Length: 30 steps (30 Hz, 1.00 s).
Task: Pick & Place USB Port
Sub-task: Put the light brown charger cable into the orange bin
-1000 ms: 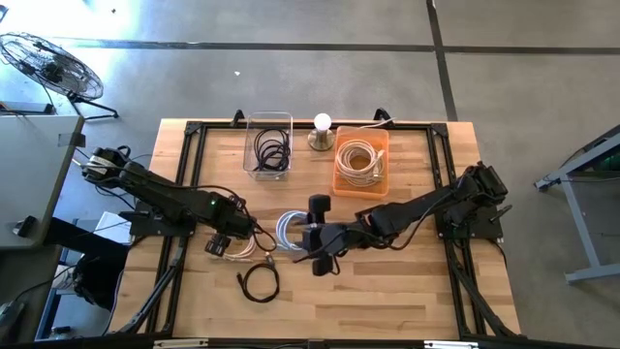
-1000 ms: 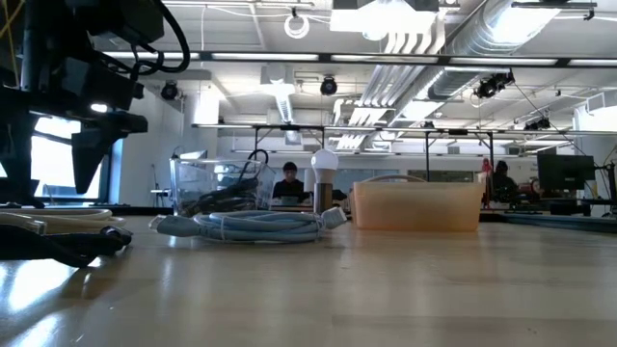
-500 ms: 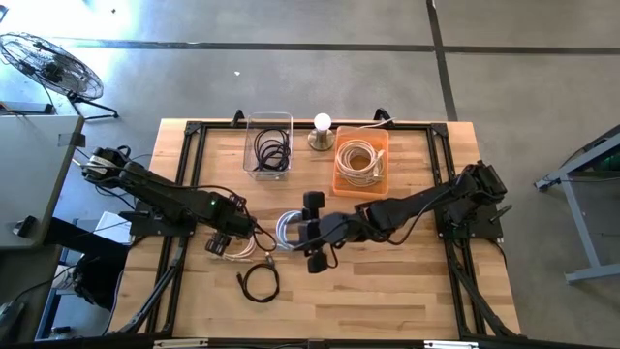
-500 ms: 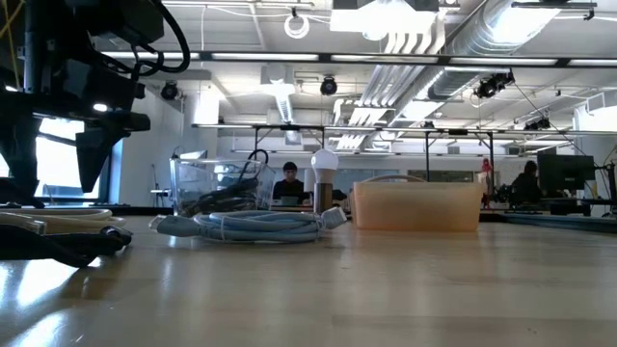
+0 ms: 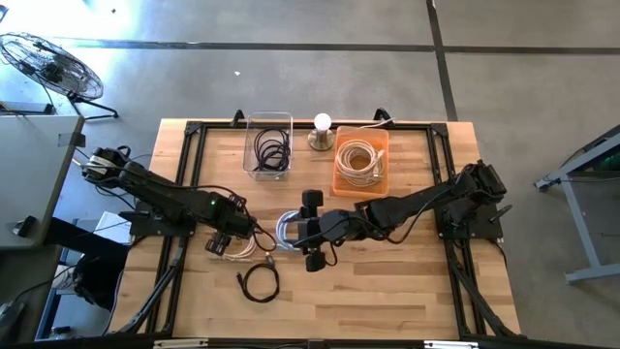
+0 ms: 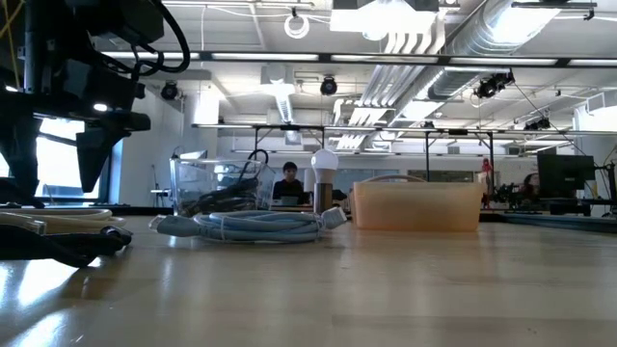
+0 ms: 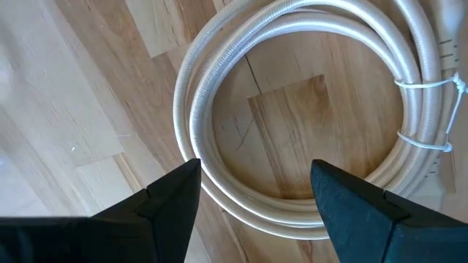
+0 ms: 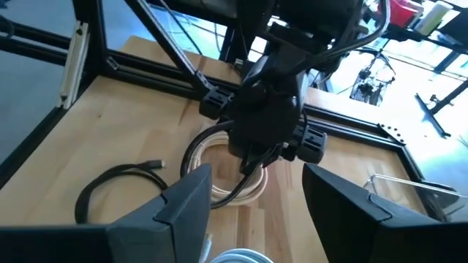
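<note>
A cream coiled USB cable lies flat on the table's left half, and my left gripper hangs open just above it. In the left wrist view its fingers stand over the coil's ring without touching. The low view shows a gap between that gripper and the cream coil. My right gripper is open at mid-table beside a pale blue-grey coil. Its wrist view looks past the left gripper at the cream coil. A black coil lies nearer the near edge.
At the far edge stand a clear bin holding a black cable, an orange bin holding a cream cable, and a lamp bulb between them. Bare wood lies along the table's near and right parts. People show far off in the room.
My right gripper has moved a little toward the table's left edge and slightly toward the far edge, closer to the blue-grey coil. The cables have stayed where they were.
</note>
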{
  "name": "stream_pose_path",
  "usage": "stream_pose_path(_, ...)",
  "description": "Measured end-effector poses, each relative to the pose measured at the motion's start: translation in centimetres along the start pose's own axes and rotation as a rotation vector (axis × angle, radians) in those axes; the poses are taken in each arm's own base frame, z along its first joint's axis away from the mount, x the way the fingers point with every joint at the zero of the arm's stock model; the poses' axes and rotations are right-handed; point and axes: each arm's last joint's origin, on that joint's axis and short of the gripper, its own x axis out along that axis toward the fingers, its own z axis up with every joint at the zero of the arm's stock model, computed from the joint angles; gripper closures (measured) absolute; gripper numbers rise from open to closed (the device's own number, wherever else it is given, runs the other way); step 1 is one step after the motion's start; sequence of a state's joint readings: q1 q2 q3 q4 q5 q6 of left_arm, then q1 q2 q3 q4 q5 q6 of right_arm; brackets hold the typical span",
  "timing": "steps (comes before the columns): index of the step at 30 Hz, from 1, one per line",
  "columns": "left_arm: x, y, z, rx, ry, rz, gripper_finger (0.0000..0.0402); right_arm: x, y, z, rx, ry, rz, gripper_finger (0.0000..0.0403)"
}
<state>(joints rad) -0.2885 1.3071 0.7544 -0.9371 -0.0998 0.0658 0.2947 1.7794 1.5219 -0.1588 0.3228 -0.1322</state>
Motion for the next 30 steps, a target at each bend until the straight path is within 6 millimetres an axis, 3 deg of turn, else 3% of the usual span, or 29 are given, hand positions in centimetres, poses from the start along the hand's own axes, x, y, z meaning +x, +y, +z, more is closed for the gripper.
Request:
stream_pose_path(12,0.0,0.0,0.0,0.009,0.001,0.012,0.0150,0.3,-0.6,-0.1,0.124,-0.001,0.087,0.0196)
stream_pose_path(21,0.0,-0.1,0.1,0.006,-0.009,-0.039,0.0150,0.6,-1.8,-0.5,0.146,0.024,-0.002,0.0196)
stream_pose_path(30,0.7,0.2,-0.2,0.006,-0.010,0.092,0.0150,0.4,-1.3,-1.1,0.119,0.097,0.015,0.0198)
